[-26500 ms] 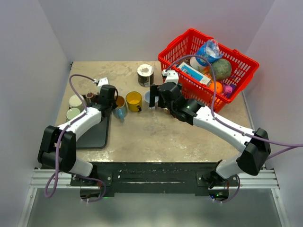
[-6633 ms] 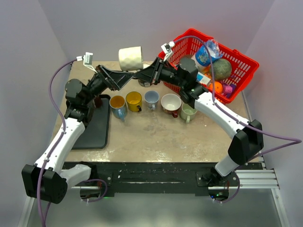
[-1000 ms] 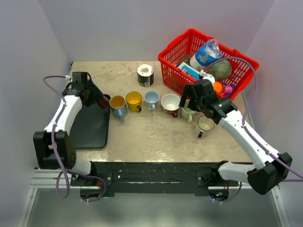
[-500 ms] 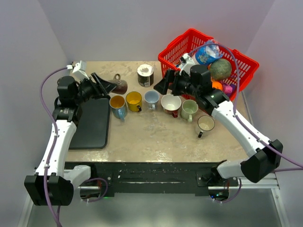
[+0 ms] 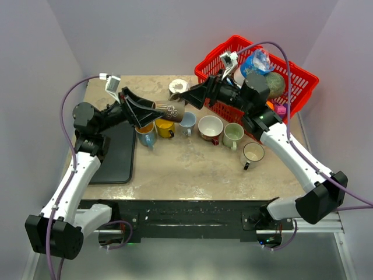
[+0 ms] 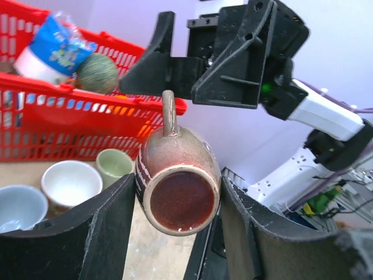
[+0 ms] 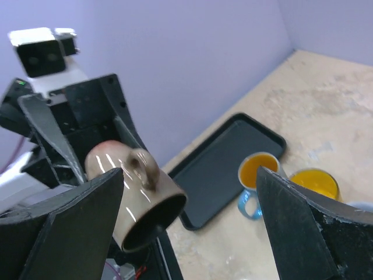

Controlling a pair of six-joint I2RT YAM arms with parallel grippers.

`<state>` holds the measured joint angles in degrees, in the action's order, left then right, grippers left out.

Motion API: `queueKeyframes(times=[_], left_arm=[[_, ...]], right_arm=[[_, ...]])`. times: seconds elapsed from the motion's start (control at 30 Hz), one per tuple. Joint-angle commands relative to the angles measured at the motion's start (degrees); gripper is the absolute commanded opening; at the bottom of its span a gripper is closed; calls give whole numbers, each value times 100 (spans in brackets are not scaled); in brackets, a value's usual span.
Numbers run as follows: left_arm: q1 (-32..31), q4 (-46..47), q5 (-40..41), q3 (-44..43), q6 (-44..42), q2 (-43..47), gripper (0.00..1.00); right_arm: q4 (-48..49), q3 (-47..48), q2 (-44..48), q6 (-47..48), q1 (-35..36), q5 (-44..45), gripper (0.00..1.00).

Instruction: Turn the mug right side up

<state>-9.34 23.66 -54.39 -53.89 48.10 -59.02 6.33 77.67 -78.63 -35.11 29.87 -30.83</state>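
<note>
Beige desk (image 5: 192,169) carries everything: the red basket (image 5: 298,98) at the far right, a black tray (image 5: 119,163) at the left, and between them a row of other mugs (image 5: 210,126) standing mouth up. The two arms meet above that row, well clear of the desk. That height looks deliberate, since a mug turned in the air cannot knock its neighbours.

The left gripper (image 5: 156,112) pinches the brown mug (image 5: 169,111) across its body, holding it on its side with the handle (image 6: 168,111) pointing up. The right gripper (image 5: 184,100) faces it from the opposite side, jaws spread wide with nothing in them. I judge this a hand-over: the left arm presents the mug so the right can take it at an angle from which it can be set down upright. The task is not yet done.

The overhead view gives the layout but hides the grip. The left wrist view shows both fingers (image 6: 108,233) flanking the mug (image 6: 178,189). It also shows a glossy dark-red round end facing the lens, though I cannot tell whether that is the mouth or a recessed base. One right finger sits just above the handle there; whether they touch is unclear. Only the right wrist view shows how far apart the right fingers (image 7: 67,224) stand. It also shows a dark open end of the mug (image 7: 140,195) tilted down toward the desk, likely the mouth.
</note>
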Motion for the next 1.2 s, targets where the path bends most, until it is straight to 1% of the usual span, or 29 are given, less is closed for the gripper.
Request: queueKeyframes(times=[0.0,0.13,0.17,0.23,0.3,0.5,0.57,0.6,0.63,0.73,0.77,0.83,0.9,0.97,1.0,1.03,1.1,1.13,1.17], left_arm=[[-155,1193,-203,-122,700,-74,0],[-287,1623,-72,-78,1061,-144,0],[-296,1624,15,-78,1088,-127,0],[-348,1825,182,9,1245,-136,0],[-366,1905,236,45,1307,-153,0],[-410,2116,289,80,1422,-241,0],[-428,2187,271,89,1439,-294,0],[-437,2187,280,98,1431,-311,0],[-437,2187,306,107,1405,-320,0],[-437,2221,315,124,1387,-381,0],[-445,2231,324,115,1387,-399,0],[-437,2248,359,115,1378,-417,0],[-437,2222,394,107,1343,-443,0],[-437,2091,447,89,1238,-469,0],[-437,2012,456,89,1202,-478,0],[-437,1976,473,72,1159,-487,0],[-437,1714,499,45,1053,-522,0],[-437,1547,561,-25,870,-531,10],[-437,1328,613,-77,738,-531,14]], right_arm=[[1449,108,111,-250,1,-739,98],[2012,91,-3,-364,2,-1188,94],[2152,82,-38,-443,2,-1293,90],[2328,38,-91,-540,1,-1531,87],[2531,-15,-144,-681,2,-1601,81],[2759,-147,-258,-742,10,-1637,79],[2786,-103,-311,-786,19,-1628,75],[2812,-77,-380,-813,10,-1654,72],[2830,-33,-416,-839,10,-1672,64],[2786,20,-504,-857,10,-1725,48],[2777,29,-504,-866,19,-1733,38],[2751,47,-530,-848,28,-1751,33],[2567,73,-548,-804,28,-1777,26],[2453,91,-531,-726,28,-1812,16],[2409,73,-513,-673,19,-1795,2],[2356,64,-496,-629,19,-1795,0],[2242,64,-478,-514,19,-1786,0],[2206,73,-478,-453,19,-1786,0],[2145,73,-469,-418,19,-1778,0]])
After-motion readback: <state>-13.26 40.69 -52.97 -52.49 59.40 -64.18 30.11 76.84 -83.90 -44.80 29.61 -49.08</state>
